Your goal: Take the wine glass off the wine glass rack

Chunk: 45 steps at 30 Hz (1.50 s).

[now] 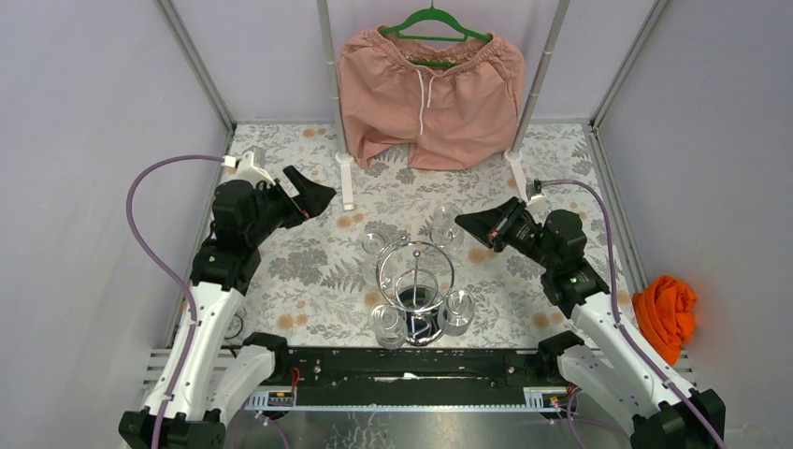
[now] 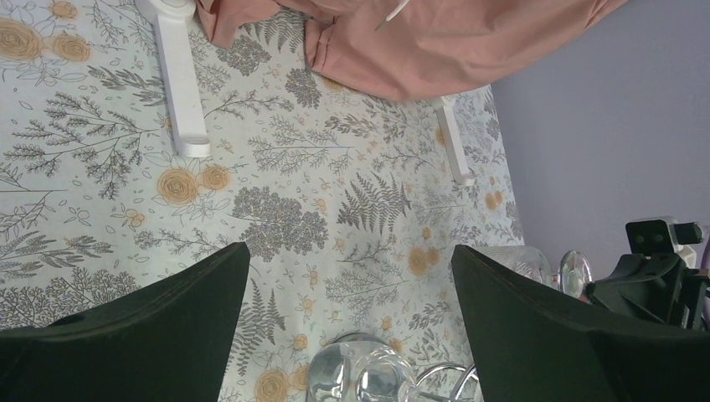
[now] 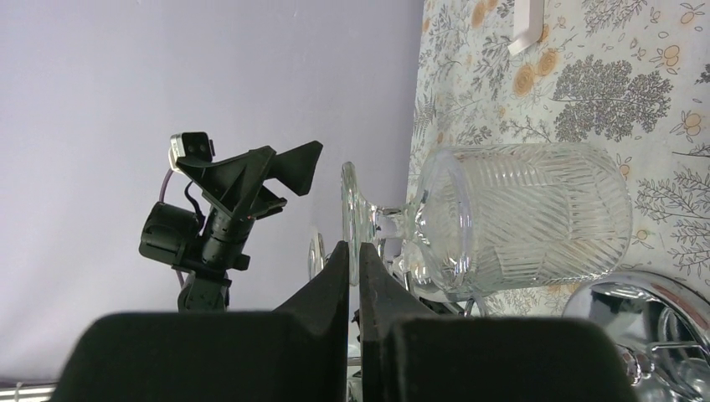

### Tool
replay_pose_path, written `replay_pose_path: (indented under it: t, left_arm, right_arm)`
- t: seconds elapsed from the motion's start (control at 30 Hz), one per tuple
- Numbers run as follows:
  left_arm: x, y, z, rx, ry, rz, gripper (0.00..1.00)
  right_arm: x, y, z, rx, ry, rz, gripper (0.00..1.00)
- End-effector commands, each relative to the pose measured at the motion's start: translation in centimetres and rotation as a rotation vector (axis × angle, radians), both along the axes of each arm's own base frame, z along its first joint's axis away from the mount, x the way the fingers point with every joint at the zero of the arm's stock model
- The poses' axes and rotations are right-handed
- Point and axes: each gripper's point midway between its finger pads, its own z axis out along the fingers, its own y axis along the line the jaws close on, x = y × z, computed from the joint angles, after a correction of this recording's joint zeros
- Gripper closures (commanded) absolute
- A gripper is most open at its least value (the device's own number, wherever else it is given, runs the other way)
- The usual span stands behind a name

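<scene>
While ribbed wine glass (image 3: 519,218) hangs on looping chrome rack (image 1: 417,304), left pincer (image 2: 352,255) wide, right pincer (image 3: 353,251) closed

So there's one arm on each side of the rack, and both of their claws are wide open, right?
Not quite. Only the left gripper is wide open. The right gripper is shut, with its jaws pressed together on the foot of a wine glass, as the right wrist view shows. The rest holds: there is one arm on each side of the rack.
</scene>
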Motion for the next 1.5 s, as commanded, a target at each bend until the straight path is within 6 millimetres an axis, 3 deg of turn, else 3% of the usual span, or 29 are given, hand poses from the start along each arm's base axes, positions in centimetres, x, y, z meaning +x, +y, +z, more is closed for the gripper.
replay_pose_path:
  t: [0.0,0.17,0.57,0.87,1.07,1.47]
  left_arm:
    - [0.5,-0.5,0.1,0.001,-0.023,-0.026,0.01]
    - [1.3,-0.5,0.2,0.009,-0.029,-0.026,0.01]
    - [4.0,-1.9,0.5,-0.036,-0.044,-0.074,0.01]
    - [5.6,-4.0,3.6,-0.136,-0.156,-0.167,0.01]
    - [5.8,-5.6,5.7,-0.256,-0.253,-0.249,0.01]
    - [5.3,-8.5,6.5,-0.465,-0.345,-0.499,0.05]
  right_arm:
    - [0.5,0.2,4.6,0.039,-0.151,-0.008,1.0]
    - [1.5,0.4,4.7,0.017,-0.165,-0.021,1.0]
    - [3.8,1.4,7.0,0.011,-0.228,-0.011,1.0]
    - [5.2,2.7,9.5,0.075,-0.277,0.034,1.0]
    - [5.8,3.5,11.8,0.12,-0.323,0.071,1.0]
    - [6.0,4.3,14.8,0.197,-0.391,0.123,1.0]
